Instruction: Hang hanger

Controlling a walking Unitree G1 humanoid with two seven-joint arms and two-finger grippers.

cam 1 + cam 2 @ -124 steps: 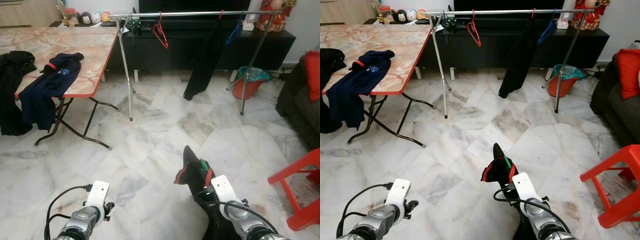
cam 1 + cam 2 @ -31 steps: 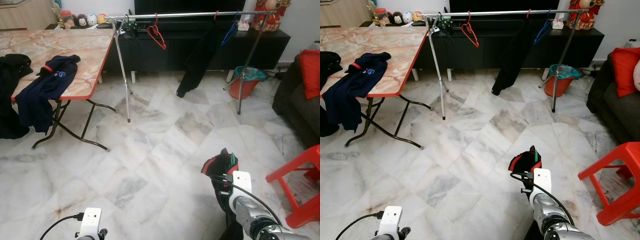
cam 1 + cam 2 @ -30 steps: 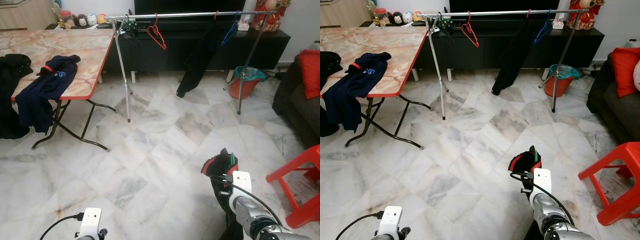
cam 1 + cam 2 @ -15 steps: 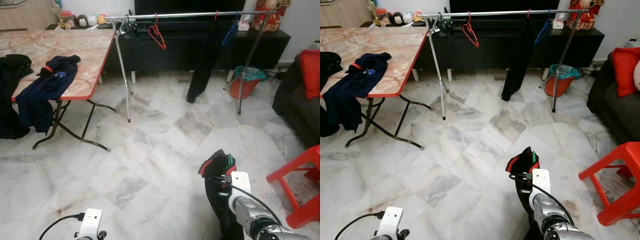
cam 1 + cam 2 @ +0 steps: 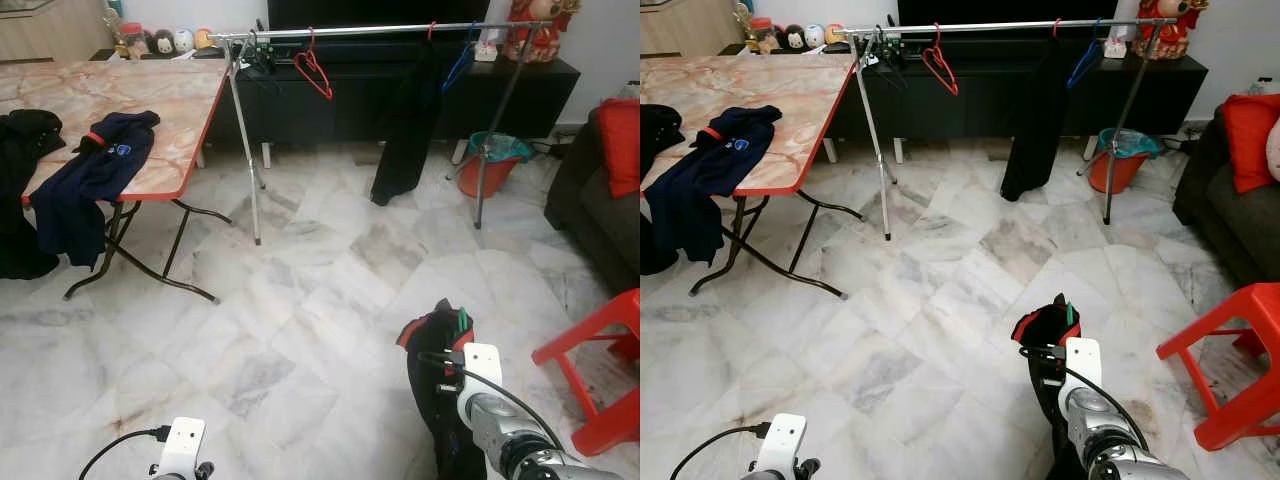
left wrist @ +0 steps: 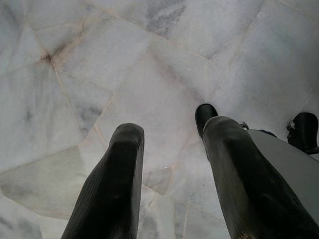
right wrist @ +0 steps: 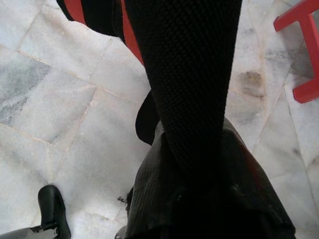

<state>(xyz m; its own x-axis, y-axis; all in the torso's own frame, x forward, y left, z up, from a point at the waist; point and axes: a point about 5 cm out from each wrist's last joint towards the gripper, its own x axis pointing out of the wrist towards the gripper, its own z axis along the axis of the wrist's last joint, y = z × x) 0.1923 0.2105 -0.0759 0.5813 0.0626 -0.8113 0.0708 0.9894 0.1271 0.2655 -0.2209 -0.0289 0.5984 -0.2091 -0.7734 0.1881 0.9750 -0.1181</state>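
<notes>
Right tool point(image 7: 192, 164) still clamps garment point(image 5: 440, 385); rack point(image 5: 370, 30) about as far away as before.

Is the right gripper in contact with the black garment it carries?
Touching. In the right wrist view the black garment is pinched between the right gripper fingers; the right eye view shows it draped down from that gripper.

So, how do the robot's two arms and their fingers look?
Both arms are silver metal, each with a white block at the wrist and a black cable looping off it. The left gripper has two long black ribbed fingers. The right arm looks alike.
</notes>
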